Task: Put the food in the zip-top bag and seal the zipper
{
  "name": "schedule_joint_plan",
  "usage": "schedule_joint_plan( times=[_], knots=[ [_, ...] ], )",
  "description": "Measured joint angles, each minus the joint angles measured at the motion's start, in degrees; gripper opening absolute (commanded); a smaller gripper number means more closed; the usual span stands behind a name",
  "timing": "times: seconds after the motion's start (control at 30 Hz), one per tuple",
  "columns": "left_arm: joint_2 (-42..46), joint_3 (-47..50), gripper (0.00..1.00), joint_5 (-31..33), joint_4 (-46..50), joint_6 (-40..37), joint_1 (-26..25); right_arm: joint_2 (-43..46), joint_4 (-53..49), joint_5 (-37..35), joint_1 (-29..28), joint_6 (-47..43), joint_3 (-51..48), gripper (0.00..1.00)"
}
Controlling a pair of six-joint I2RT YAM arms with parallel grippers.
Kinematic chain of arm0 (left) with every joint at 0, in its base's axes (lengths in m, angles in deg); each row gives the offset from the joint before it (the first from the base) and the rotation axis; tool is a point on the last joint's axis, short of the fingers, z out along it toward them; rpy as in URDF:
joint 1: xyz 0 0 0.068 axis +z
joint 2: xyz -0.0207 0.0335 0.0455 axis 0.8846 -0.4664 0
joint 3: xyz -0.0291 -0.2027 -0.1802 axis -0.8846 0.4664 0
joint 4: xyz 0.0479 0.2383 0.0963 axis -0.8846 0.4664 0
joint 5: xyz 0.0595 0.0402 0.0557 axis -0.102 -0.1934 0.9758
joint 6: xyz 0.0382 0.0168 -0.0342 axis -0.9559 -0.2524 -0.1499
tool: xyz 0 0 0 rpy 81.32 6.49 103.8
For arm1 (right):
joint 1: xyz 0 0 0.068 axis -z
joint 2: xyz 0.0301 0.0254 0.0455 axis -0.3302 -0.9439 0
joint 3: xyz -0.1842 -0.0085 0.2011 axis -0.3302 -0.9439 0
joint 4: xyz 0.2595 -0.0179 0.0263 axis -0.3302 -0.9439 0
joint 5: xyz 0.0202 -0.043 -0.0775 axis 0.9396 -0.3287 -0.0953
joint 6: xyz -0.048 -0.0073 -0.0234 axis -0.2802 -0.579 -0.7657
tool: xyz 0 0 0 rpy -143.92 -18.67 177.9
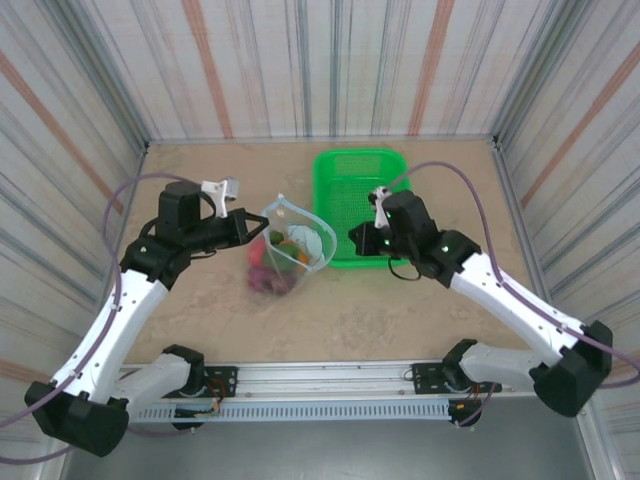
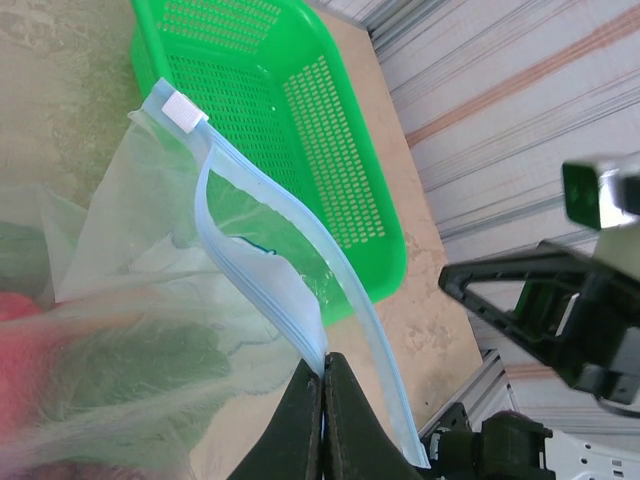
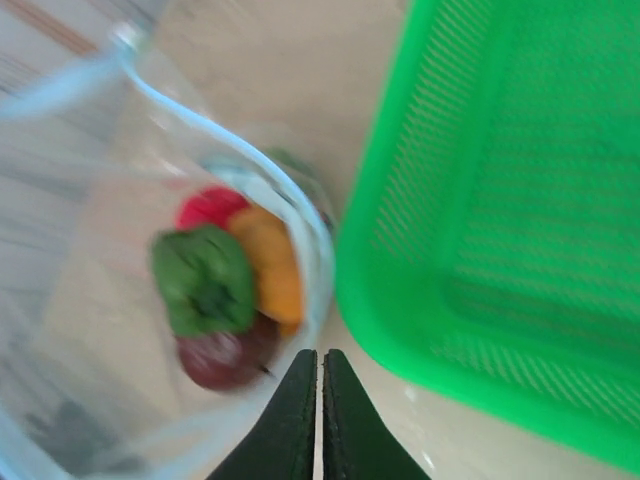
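Note:
The zip-top bag (image 1: pixel 287 247) stands open on the table left of the basket, with the food (image 1: pixel 278 260) inside it. In the right wrist view the food shows as a green piece (image 3: pixel 205 280), an orange one (image 3: pixel 270 265), a red one (image 3: pixel 210 208) and a dark maroon one (image 3: pixel 225 360). My left gripper (image 2: pixel 322 362) is shut on the pale blue zipper (image 2: pixel 262 285) at the bag's mouth, holding that edge up; in the top view the left gripper (image 1: pixel 243 222) sits at the bag's left rim. My right gripper (image 3: pixel 319 353) is shut with nothing between its fingers, just beside the bag's right rim, between bag and basket (image 1: pixel 352 236).
A green mesh basket (image 1: pixel 355 200) lies right of the bag, with its near left corner close to my right gripper. A white slider tab (image 2: pixel 183 110) sits at the far end of the zipper. Striped walls enclose the table on three sides.

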Motion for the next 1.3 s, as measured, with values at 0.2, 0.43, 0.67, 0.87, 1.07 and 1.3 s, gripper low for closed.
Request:
schedule_joint_plan(
  times=[0.2,0.43,0.67,0.87,1.07,1.3],
  knots=[
    [0.3,0.0,0.00,0.7,1.9,-1.7,-3.3,6.9,-6.2,-2.1,-4.2,0.4,-9.9,0.00],
    [0.4,0.0,0.00,1.7,2.5,-2.3,-3.5,-0.1,-7.3,-5.0,-4.9,0.9,-13.8,0.00],
    [1.2,0.0,0.00,1.9,2.5,-1.9,-3.5,-12.2,-2.1,-6.6,5.2,-1.4,-9.7,0.00],
    [1.6,0.0,0.00,1.9,2.4,-1.9,-3.8,-26.1,3.5,-4.8,12.9,-4.5,2.6,0.00],
    [1.5,0.1,0.00,1.9,1.8,-0.8,-4.0,-30.1,5.6,-1.7,16.6,-6.2,8.5,0.03],
    [-1.5,0.6,0.00,1.6,-1.0,0.2,-7.1,-16.7,4.7,14.4,16.6,-9.3,9.0,0.61]
  ],
)
